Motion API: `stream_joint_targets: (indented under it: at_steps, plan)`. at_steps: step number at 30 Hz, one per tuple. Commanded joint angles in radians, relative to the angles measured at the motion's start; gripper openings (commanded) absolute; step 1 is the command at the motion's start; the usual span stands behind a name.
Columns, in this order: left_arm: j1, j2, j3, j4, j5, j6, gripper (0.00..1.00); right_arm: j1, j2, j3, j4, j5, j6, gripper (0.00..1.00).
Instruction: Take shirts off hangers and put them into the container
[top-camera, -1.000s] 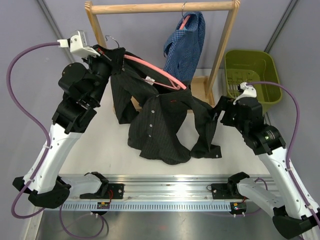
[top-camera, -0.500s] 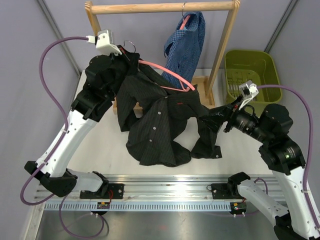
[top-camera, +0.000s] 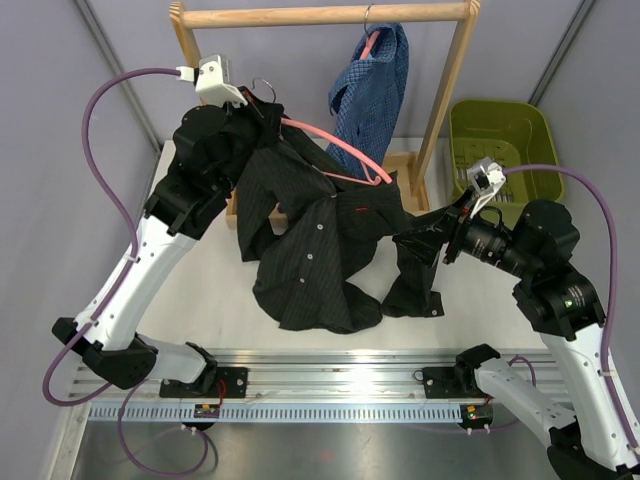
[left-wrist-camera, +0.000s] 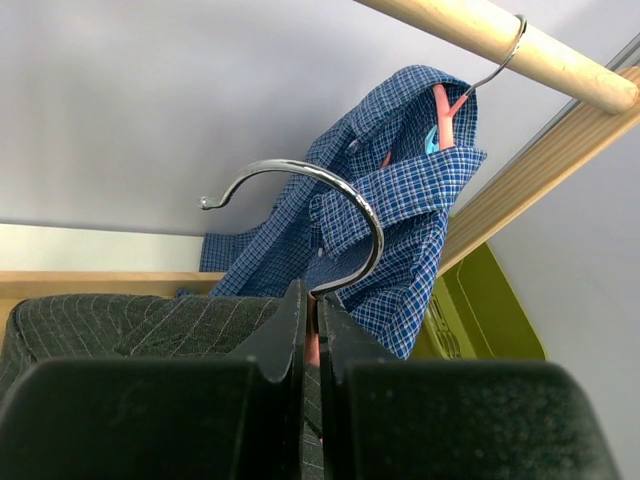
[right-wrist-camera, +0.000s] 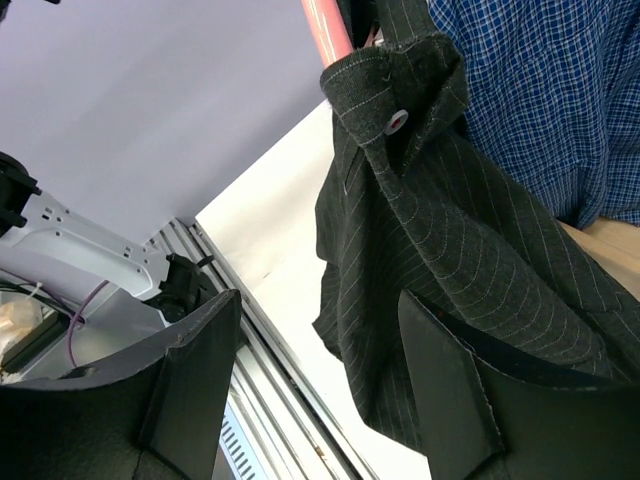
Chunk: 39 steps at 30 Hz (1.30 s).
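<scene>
So compared with a second ago the left arm (top-camera: 180, 200) has shifted right and down a little, and it's bringing the hanger (top-camera: 335, 150) lower with it. The left jaws are squeezed together on the hanger's neck, right under the wire hook. The black shirt (top-camera: 310, 250) is still draping off it, with the top end up in the air and the lower half pooling on the desk (top-camera: 200, 290). Meanwhile the right arm (top-camera: 545, 270) has twisted round since then and is now pointing left at the dangling side of the shirt. The right jaws are standing apart with a fold of that fabric sitting between them, not pinched yet as far as I can tell. Looks to me like it's setting up to grab and pull while the left is holding the hanger steady. The blue shirt (top-camera: 370, 90) is hanging on the rack, and the bin (top-camera: 505, 150) is sitting off to the right with no shirt in it, so nothing's gone in yet.
</scene>
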Motion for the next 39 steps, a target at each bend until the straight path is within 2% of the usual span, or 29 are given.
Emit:
stream_joint_targets:
  at_steps: [1, 10, 18, 24, 26, 30, 31, 34, 39]
  plan:
    - [-0.006, -0.032, 0.058, 0.072, 0.029, -0.044, 0.00, -0.002, 0.006, 0.006, 0.033, -0.017, -0.035, 0.72]
    - [-0.008, -0.037, 0.085, 0.016, 0.064, -0.076, 0.00, -0.002, 0.021, 0.006, 0.010, 0.033, -0.076, 0.70]
    - [-0.008, -0.066, 0.088, -0.029, 0.054, -0.079, 0.00, -0.002, 0.029, 0.052, -0.058, 0.165, -0.135, 0.70]
    - [-0.009, -0.052, 0.087, -0.032, 0.091, -0.105, 0.00, -0.002, 0.070, 0.040, -0.003, 0.127, -0.118, 0.65]
    - [-0.009, -0.047, 0.082, -0.027, 0.094, -0.111, 0.00, -0.002, 0.093, 0.035, 0.029, 0.089, -0.109, 0.61]
    - [-0.011, -0.029, 0.079, -0.015, 0.107, -0.122, 0.00, 0.000, 0.115, 0.021, 0.091, 0.023, -0.074, 0.38]
    - [-0.011, -0.023, 0.084, -0.012, 0.109, -0.125, 0.00, 0.000, 0.118, 0.018, 0.100, 0.016, -0.073, 0.24]
    - [-0.011, -0.005, 0.096, -0.004, 0.101, -0.114, 0.00, -0.002, 0.107, 0.012, 0.094, -0.002, -0.070, 0.00]
    - [-0.011, 0.034, 0.128, -0.015, -0.007, -0.044, 0.00, 0.000, 0.027, -0.014, 0.053, -0.024, -0.069, 0.00]
